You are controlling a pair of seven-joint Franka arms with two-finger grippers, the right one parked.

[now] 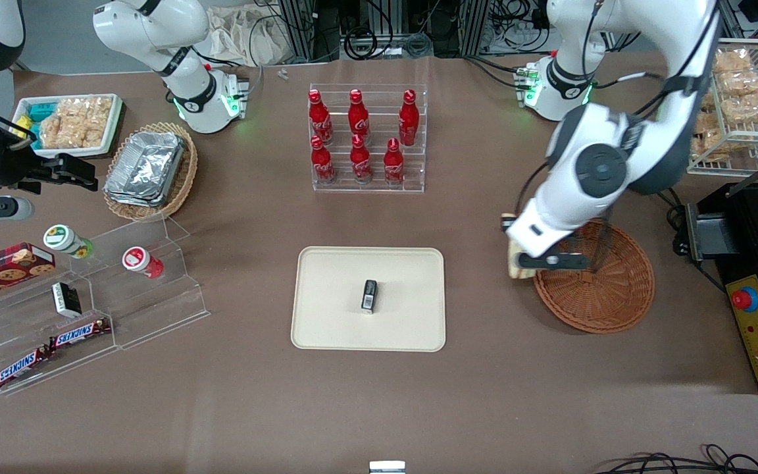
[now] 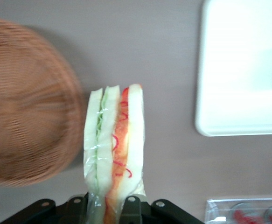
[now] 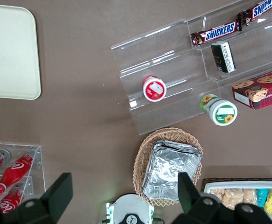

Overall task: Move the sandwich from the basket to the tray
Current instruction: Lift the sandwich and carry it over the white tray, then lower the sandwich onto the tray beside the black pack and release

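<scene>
Brown counter: the gripper (image 2: 112,205) has its jaws pinching the sandwich (image 2: 113,149), lifted by the basket (image 1: 599,280) edge, looks like; tray (image 1: 326,329) well apart.

The working left arm (image 1: 616,125) is built from glossy white, rounded segments joined by dark grey bands, with a large dark grey disc capping one joint. Its white base (image 1: 553,89) sits on the counter, ringed in black and lit by small green lights. Thin black cables run along the upper links and trail from the base. The gripper (image 1: 529,261), just at the rim of the basket nearest the tray, is a black bar under a white wrist block (the wrist camera shows black plastic fingers (image 2: 131,210) with round silver screw heads).
</scene>
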